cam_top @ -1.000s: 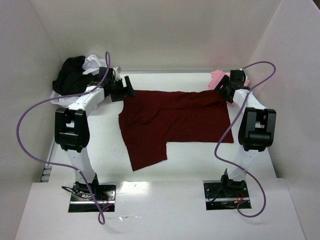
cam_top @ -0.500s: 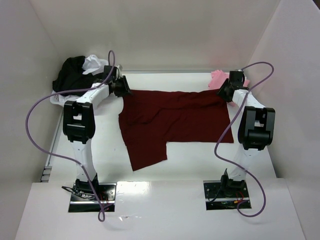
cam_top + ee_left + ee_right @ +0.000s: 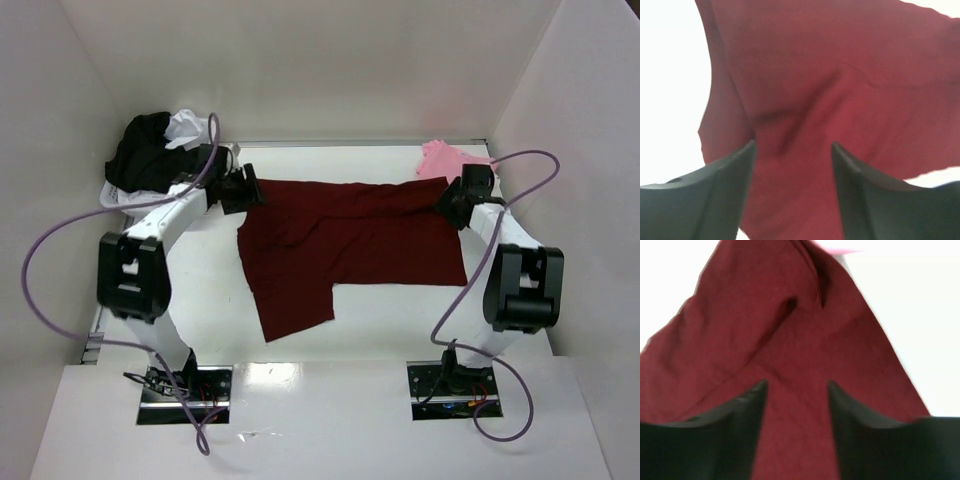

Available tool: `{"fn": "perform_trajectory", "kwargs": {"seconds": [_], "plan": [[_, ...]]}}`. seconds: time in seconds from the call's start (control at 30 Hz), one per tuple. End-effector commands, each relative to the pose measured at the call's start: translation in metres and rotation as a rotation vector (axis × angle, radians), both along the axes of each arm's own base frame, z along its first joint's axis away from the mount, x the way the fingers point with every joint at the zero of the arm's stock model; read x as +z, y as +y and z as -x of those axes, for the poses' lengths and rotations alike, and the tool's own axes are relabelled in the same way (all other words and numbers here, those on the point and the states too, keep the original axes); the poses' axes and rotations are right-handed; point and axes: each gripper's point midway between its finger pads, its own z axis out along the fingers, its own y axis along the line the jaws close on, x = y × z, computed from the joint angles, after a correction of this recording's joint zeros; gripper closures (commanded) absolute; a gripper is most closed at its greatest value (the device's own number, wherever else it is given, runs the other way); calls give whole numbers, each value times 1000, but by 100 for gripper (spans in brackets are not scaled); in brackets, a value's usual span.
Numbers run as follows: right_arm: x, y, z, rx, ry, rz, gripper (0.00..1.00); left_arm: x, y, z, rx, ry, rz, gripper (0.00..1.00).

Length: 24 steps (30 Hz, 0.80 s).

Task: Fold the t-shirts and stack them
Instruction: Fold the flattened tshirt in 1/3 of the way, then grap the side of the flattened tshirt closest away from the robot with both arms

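A dark maroon t-shirt (image 3: pixel 350 240) lies spread across the middle of the table, one flap reaching toward the near edge. My left gripper (image 3: pixel 250 192) hovers above its far left corner. In the left wrist view its jaws (image 3: pixel 792 147) stand apart with maroon cloth (image 3: pixel 840 75) beneath and between them. My right gripper (image 3: pixel 447 205) is at the far right corner, open (image 3: pixel 797 385) over the cloth (image 3: pixel 750 315). A light pink t-shirt (image 3: pixel 445 158) lies behind the right gripper. Black (image 3: pixel 140 150) and white (image 3: pixel 185 127) t-shirts are heaped at the far left.
The heap of black and white cloth sits in a white bin (image 3: pixel 112 196) against the left wall. White walls close in the table on the left, back and right. Purple cables (image 3: pixel 60 225) loop off both arms.
Both grippers narrowed and then widened again at the shirt's far corners. The left arm's elbow swung back to the left; the right gripper shifted slightly nearer and rightward.
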Motion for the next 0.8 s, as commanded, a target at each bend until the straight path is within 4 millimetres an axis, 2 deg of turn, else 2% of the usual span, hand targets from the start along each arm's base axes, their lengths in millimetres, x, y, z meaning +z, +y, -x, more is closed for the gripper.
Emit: {"fn": "perform_trajectory", "kwargs": {"seconds": [0.0,0.07,0.1,0.17,0.2,0.27,0.33,0.43,0.57,0.63,0.77], "plan": [[30,3,18,-85,-95,-65,31,34,-8,38,-10,-20,100,19],[31,5,30,-117,-114,-88,17,31,-8,65,-7,6,124,10],[31,9,40,-126,-128,-110,10,11,-7,85,4,67,129,7],[24,12,54,-171,-122,-153,5,8,-11,114,7,110,162,5],[32,13,57,-184,-156,-168,1,-6,-12,133,10,159,161,5],[26,14,66,-219,-152,-205,1,-6,-14,156,13,192,168,4],[27,16,71,-226,-159,-224,1,-15,-13,183,16,246,149,4],[26,14,72,-243,-152,-221,1,-19,-9,213,19,306,132,4],[15,15,75,-256,-123,-230,1,-15,-25,237,7,333,211,6],[10,11,77,-283,-108,-223,1,-24,-24,253,23,377,214,9],[5,10,81,-334,-90,-240,1,-34,-24,273,46,424,246,14]]}}
